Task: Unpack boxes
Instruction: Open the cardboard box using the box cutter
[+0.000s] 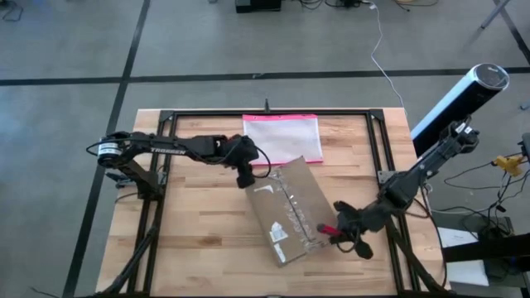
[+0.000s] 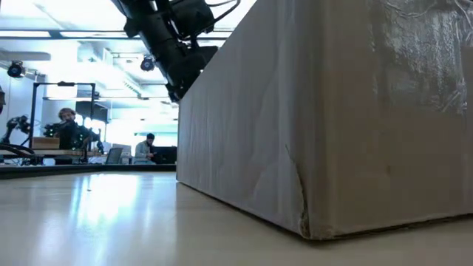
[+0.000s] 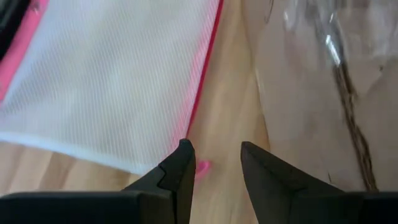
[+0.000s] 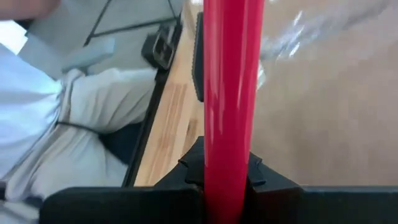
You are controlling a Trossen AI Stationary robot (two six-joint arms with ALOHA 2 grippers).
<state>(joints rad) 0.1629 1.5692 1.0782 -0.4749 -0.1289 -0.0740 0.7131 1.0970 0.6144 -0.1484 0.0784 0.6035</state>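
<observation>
Box (image 1: 290,207) lies on the desk (image 1: 199,240), tilted diagonally, closed, clear tape (image 1: 291,217) along its top seam, small white labels (image 1: 279,237) near its lower end. It is the landmark.

Left gripper (image 1: 246,175) sits just beside the box's upper left corner, over the desk. In the left wrist view its fingers (image 3: 180,168) are narrowly apart with nothing between them, the box (image 3: 323,93) on one side and the pouch (image 3: 112,81) on the other.

Pouch (image 1: 281,132): translucent white with pink edges, flat on the desk just beyond the box's upper end, near the desk's far edge. Its corner is close to the box; cannot tell if they touch.

Right gripper (image 1: 346,232) is at the box's lower right edge, clamped on a red tool (image 1: 327,227). The tool's tip points at the box's top by the tape. In the right wrist view the red tool (image 4: 230,93) runs straight out from between the fingers over the box (image 4: 336,112), with glare from the tape (image 4: 292,34) next to it. A person's light clothing (image 4: 56,124) shows beyond the desk edge.

Low view: the box (image 2: 332,118) fills most of the picture, one bottom corner crumpled, and a dark arm (image 2: 174,44) comes down behind its far end. People sit at workstations (image 2: 74,140) in the room behind.
</observation>
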